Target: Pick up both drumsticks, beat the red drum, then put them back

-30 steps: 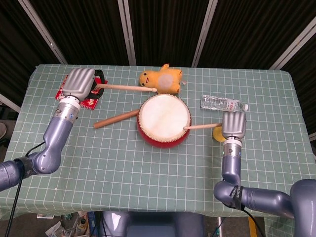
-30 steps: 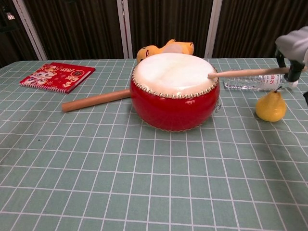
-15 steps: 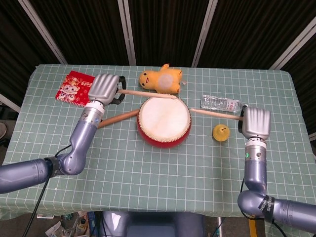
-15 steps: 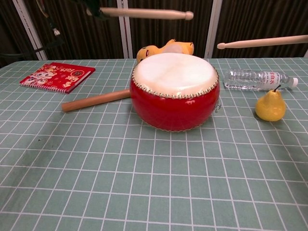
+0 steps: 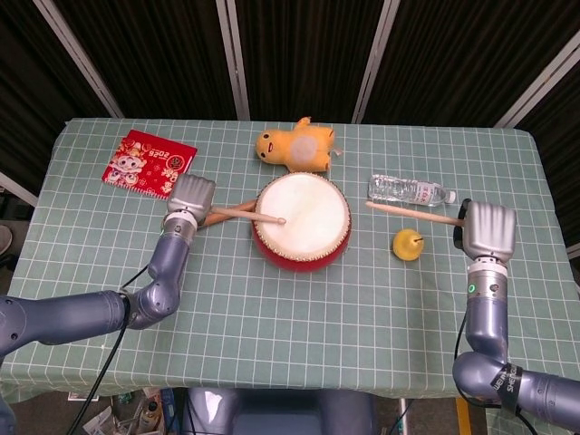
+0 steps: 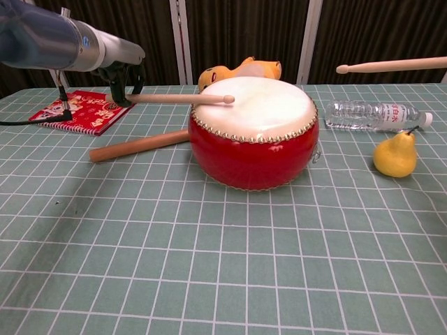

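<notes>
Dark curtained panels with pale metal uprights back a desk (image 5: 272, 308) under a green cloth gridded in white. At far left lies a red spiral-bound picture book (image 5: 148, 163). Beside it the left hand (image 5: 191, 194) is wrapped round the butt of a pale wooden drumstick (image 6: 178, 99), whose tip rests on the white skin of the round red drum (image 6: 253, 150) at mid-desk. A thicker brown wooden rod (image 6: 140, 146) lies on the cloth against the drum's left side. Behind sits a yellow plush toy (image 5: 295, 148). Rightward come a clear plastic water bottle (image 5: 408, 190) and a yellow pear (image 5: 407, 244). The right hand (image 5: 488, 228) grips a second pale drumstick (image 5: 412, 212), raised clear of the drum. Both sticks look light, stiff and smooth; holding near the butt suits swinging.
</notes>
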Motion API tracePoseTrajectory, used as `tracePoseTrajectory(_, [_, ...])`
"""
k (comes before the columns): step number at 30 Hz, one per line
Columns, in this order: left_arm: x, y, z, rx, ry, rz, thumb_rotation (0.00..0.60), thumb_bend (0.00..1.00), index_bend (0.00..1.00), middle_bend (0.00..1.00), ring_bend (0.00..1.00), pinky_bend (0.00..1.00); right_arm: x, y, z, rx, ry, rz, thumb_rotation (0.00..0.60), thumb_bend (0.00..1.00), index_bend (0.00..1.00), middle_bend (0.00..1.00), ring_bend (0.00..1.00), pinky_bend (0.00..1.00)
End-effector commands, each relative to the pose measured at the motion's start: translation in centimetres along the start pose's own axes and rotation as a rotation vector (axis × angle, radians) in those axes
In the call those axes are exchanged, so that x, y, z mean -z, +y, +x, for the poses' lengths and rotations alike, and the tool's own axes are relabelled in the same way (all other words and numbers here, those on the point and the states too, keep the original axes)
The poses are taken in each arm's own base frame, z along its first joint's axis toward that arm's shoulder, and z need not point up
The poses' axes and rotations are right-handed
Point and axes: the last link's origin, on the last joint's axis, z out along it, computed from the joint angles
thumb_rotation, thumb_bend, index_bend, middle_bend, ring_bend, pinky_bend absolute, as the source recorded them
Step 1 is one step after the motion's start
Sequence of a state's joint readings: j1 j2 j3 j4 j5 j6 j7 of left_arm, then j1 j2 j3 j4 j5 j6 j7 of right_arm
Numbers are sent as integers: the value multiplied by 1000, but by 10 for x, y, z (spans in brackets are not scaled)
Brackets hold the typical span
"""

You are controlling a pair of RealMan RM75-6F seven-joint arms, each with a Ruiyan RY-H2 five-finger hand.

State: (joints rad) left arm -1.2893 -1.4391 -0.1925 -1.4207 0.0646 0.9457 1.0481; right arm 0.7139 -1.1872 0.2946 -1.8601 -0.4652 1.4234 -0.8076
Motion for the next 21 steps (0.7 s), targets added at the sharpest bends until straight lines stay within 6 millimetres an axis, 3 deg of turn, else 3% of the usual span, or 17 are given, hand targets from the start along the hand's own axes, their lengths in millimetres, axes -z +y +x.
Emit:
tracePoseTrajectory(1, [6,-3,75,294,280,-68,600,583,785,1000,1000,1000,0,-3,4,-19,15,11,600,772,949,1000,1000,1000])
tracePoseTrajectory(6, [22,-17,115,411,386,-98,600,583,785,1000,1000,1000,2,-16,19,-62,57,54,600,772,948,1000,1000,1000])
tracePoseTrajectory(9, [27,-27,125,430,410,-93,600,583,785,1000,1000,1000,4,-29,29,-115,82,98,600,771,949,1000,1000,1000])
tracePoseTrajectory(15, [28,-49,124,398,402,-46,600,583,785,1000,1000,1000,8,-54,38,-274,38,166,600,771,949,1000,1000,1000])
tracePoseTrajectory(21, [27,-71,113,383,380,-17,600,583,785,1000,1000,1000,9,-83,19,-274,-22,206,600,772,948,1000,1000,1000])
